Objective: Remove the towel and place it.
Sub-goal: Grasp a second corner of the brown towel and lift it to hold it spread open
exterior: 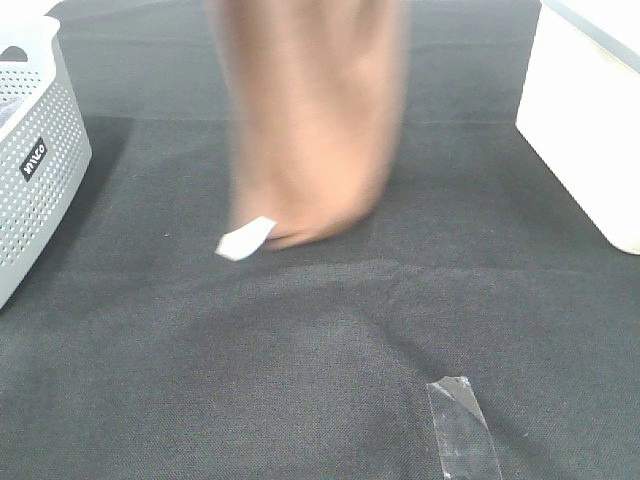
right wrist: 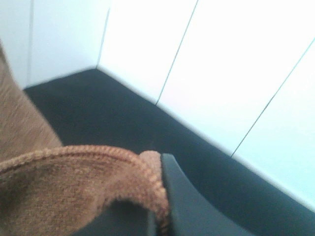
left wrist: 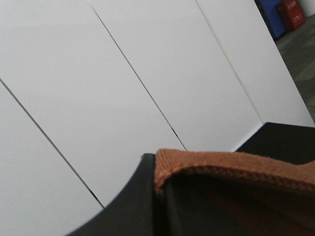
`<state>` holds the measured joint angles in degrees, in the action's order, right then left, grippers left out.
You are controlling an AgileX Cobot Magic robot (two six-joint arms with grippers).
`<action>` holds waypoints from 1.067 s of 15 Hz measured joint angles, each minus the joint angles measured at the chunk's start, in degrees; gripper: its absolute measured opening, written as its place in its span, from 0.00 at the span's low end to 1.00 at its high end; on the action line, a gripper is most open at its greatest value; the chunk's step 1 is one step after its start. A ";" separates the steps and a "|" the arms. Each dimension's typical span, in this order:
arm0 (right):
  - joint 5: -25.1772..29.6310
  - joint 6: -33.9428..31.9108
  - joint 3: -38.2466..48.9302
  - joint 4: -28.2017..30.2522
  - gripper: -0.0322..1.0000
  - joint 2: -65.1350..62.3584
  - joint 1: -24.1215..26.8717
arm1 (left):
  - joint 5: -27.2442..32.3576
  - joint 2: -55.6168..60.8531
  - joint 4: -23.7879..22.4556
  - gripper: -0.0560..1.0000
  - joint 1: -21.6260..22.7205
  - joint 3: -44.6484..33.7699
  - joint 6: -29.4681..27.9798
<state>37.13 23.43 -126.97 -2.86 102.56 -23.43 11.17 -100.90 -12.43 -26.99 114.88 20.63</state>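
The brown towel (exterior: 310,120) hangs down from above the top edge of the exterior high view, blurred, its lower end near the black table with the white tag (exterior: 243,238) at its lower left corner. Neither gripper shows in that view. In the left wrist view a stitched towel edge (left wrist: 231,164) lies over a dark finger (left wrist: 142,196) of the left gripper. In the right wrist view the towel's stitched edge (right wrist: 83,187) folds over a dark finger (right wrist: 192,206) of the right gripper. Both grippers look shut on the towel's upper edge.
A grey perforated basket (exterior: 30,150) stands at the left edge. A white box (exterior: 590,110) stands at the right edge. A strip of clear tape (exterior: 462,425) lies on the black cloth-covered table (exterior: 300,370) near the front. White wall panels (left wrist: 123,73) fill both wrist views.
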 joint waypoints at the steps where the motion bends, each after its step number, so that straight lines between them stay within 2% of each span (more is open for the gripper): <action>1: -4.93 0.00 -0.11 0.69 0.03 0.34 0.00 | -4.07 -0.92 -0.11 0.06 1.09 0.00 0.00; 2: -8.65 0.00 -0.11 1.15 0.03 0.86 0.00 | -7.68 -1.89 -0.11 0.06 2.23 0.00 0.00; 4: -12.26 0.00 -0.23 1.49 0.03 2.23 0.00 | -14.09 -3.72 -0.17 0.06 4.41 0.00 -0.11; 8: -13.46 0.00 -0.23 5.50 0.03 5.84 0.00 | -19.82 -7.28 -0.57 0.06 7.10 0.00 0.17; 10: -15.87 0.00 -0.23 8.82 0.03 7.62 0.00 | -22.00 -8.77 -0.57 0.06 8.88 0.11 0.40; 12: -19.82 0.00 -0.23 11.12 0.03 9.45 0.00 | -24.35 -9.91 -0.57 0.06 10.03 0.11 0.63; 13: -26.24 0.00 -0.23 13.12 0.03 11.69 0.00 | -28.36 -11.80 -1.09 0.06 11.80 0.23 1.83; 16: -32.60 0.00 -0.23 13.35 0.03 13.98 0.17 | -33.06 -14.50 -1.20 0.06 14.78 0.80 2.35</action>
<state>4.53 23.43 -127.20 10.49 116.54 -23.26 -21.89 -115.39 -13.64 -12.20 115.68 22.98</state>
